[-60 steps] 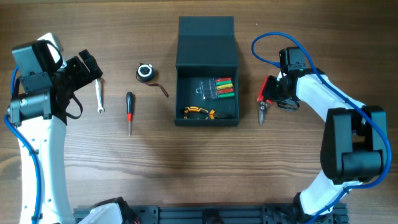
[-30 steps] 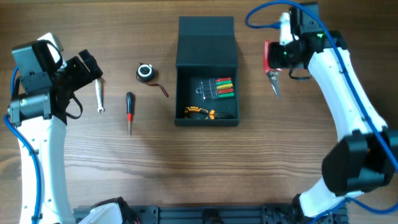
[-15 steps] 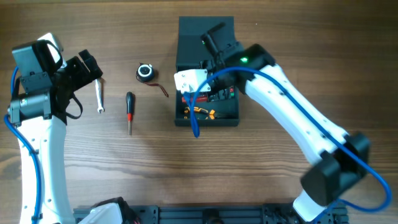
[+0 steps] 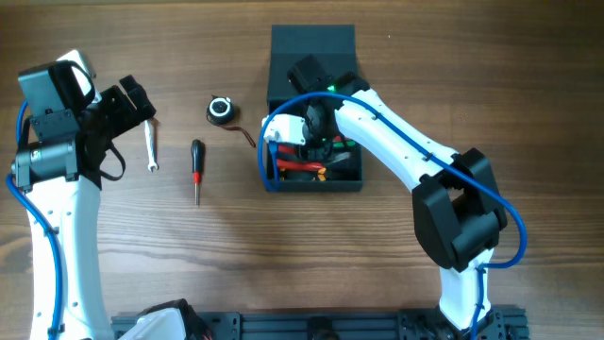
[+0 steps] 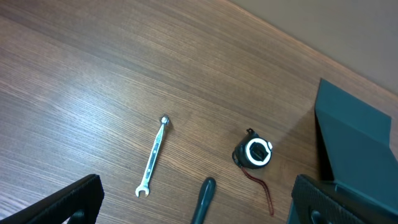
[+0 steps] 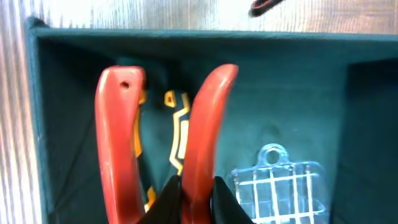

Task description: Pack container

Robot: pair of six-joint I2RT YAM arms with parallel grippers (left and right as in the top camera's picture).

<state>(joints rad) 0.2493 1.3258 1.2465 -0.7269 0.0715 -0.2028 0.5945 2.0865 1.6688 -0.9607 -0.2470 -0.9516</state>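
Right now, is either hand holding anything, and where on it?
Right hand holds red-handled pliers near where the handles meet, inside the open container. Left hand is empty.

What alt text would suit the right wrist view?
A pair of red-handled pliers fills the centre, handles pointing up the frame, inside the dark teal container. A yellow-and-black tool lies behind them and a clear plastic case sits at lower right.
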